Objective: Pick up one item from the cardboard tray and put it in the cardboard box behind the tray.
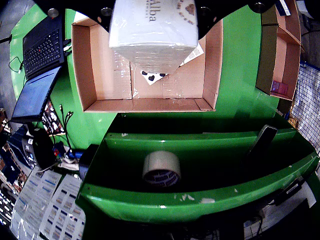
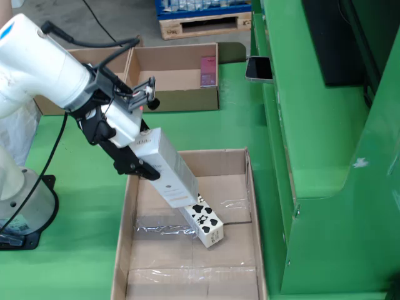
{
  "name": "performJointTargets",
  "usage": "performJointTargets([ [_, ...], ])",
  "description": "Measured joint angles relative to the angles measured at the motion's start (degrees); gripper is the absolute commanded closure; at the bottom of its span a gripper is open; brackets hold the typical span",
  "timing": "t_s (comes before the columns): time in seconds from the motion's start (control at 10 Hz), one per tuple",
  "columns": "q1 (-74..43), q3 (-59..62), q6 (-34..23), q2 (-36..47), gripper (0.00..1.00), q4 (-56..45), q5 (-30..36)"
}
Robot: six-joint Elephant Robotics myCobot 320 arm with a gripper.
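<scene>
White rectangular carton [image 2: 165, 167] hangs from the tool [image 2: 134, 147], which carries it at its upper end; the tool grips it between its black fingers. In the fixed view its long axis is tilted, running from upper left by the white robot arm [image 2: 37, 62] down to lower right, its low end over the open brown cardboard box [image 2: 247, 206] on the green counter [image 2: 81, 187]. Just below that end, a small white carton with black heart marks [image 2: 205, 223] lies on the box floor along much the same slant. Only this view shows the arm; both show a second cardboard box [image 2: 178, 78] farther back and a dark phone [image 2: 259, 69]. The riding view instead looks down the held carton's [image 1: 152, 35] length, and alone shows a tape roll [image 1: 161, 168] in a green tray [image 1: 200, 200] and a laptop [image 1: 40, 55].
</scene>
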Motion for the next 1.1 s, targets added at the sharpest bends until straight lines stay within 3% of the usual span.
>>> performJointTargets([
  [0.7, 4.22, 13.98, 1.84, -0.27, 1.0, -9.85, -1.67],
  [0.9, 6.15, 19.43, -0.09, -4.75, 1.0, -14.15, -1.32],
  [1.1, 10.37, 19.69, -2.03, -3.69, 1.0, -13.62, -1.23],
])
